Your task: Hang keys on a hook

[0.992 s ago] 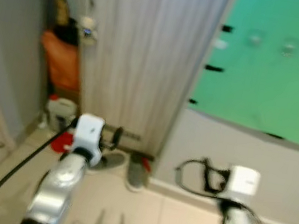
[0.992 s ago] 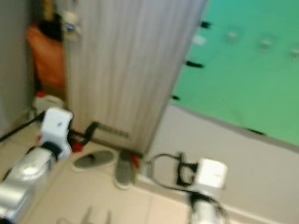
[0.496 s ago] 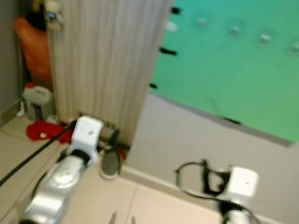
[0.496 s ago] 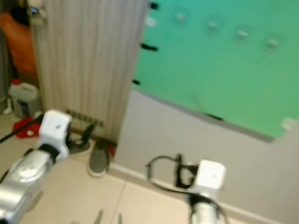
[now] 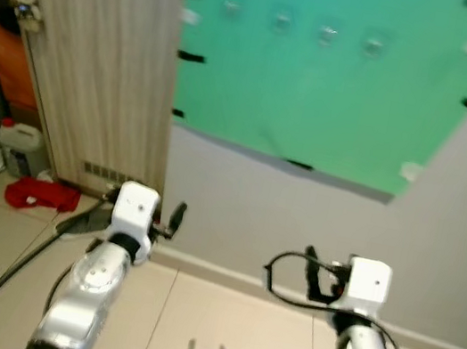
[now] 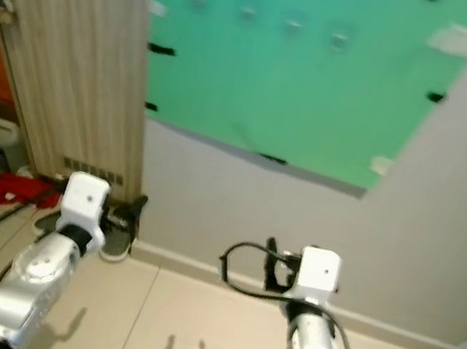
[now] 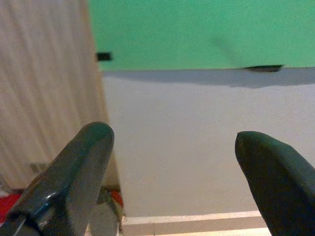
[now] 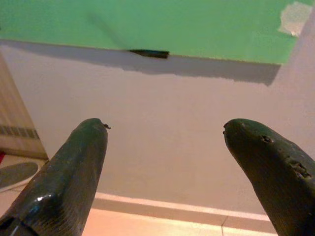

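Head view — hooks (image 5: pixel 281 24) on green board (image 5: pixel 319 99)

— How are the robot's arms sitting?
— Both are reaching forward, low; the left gripper (image 7: pixel 170 162) and right gripper (image 8: pixel 165 157) are each holding their fingers spread wide

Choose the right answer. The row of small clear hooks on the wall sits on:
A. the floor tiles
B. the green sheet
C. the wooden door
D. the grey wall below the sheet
B: the four hooks stand in a line near the top of the green sheet, to the right of the wooden door.
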Controlling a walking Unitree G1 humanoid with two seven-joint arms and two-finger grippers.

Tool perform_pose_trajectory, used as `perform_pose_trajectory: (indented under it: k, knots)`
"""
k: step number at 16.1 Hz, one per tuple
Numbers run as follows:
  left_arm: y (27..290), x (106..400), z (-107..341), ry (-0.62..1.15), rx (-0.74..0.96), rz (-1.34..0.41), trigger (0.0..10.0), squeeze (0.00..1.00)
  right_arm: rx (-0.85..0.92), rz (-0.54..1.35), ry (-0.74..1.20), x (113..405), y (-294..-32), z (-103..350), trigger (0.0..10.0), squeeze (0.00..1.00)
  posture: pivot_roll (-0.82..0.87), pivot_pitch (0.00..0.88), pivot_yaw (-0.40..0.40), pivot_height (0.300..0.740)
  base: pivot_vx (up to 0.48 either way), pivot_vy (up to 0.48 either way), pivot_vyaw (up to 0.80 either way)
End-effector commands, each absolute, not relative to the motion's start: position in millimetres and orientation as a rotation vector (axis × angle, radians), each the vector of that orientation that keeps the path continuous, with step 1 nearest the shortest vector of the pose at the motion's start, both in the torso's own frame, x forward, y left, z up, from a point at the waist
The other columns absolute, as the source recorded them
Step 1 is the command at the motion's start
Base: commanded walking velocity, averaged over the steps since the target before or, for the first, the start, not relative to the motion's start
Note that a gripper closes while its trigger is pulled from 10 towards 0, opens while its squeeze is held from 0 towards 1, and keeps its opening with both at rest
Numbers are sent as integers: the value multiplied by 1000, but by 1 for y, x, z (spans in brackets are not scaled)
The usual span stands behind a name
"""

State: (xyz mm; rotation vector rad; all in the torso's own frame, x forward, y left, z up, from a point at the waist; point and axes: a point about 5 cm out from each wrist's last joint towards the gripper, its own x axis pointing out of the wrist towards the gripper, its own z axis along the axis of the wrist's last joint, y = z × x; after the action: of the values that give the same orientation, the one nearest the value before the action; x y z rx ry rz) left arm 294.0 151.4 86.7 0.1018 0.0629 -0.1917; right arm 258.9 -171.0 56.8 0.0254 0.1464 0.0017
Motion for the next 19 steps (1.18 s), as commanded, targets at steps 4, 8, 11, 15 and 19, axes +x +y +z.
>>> perform_pose_trajectory:
  k: [4, 8, 11, 15, 19]
  knots:
    - [140, 295, 89, 52, 102, -259, 10000, 0, -8, -28, 161, 255, -179, 56, 10000, 0, -107, 0, -1, 740, 0, -469, -128]
    - [140, 296, 86, 63, 101, -271, 10000, 0, -6, -18, 152, 252, -180, 56, 10000, 0, -111, 0, -2, 740, 0, -468, -688]
    - [145, 297, 79, 103, 79, -225, 10000, 0, 1, -37, 163, 249, -183, 53, 10000, 0, -112, 0, -9, 740, 0, -155, -698]
    - [150, 300, 79, 92, 107, -204, 10000, 0, 3, -103, 164, 244, -191, 50, 10000, 0, -113, 0, -15, 740, 0, 0, -695]
    - [156, 310, 89, 51, 97, -200, 10000, 0, -7, -86, 161, 244, -189, 49, 10000, 0, -117, 0, -17, 740, 0, 0, -694]
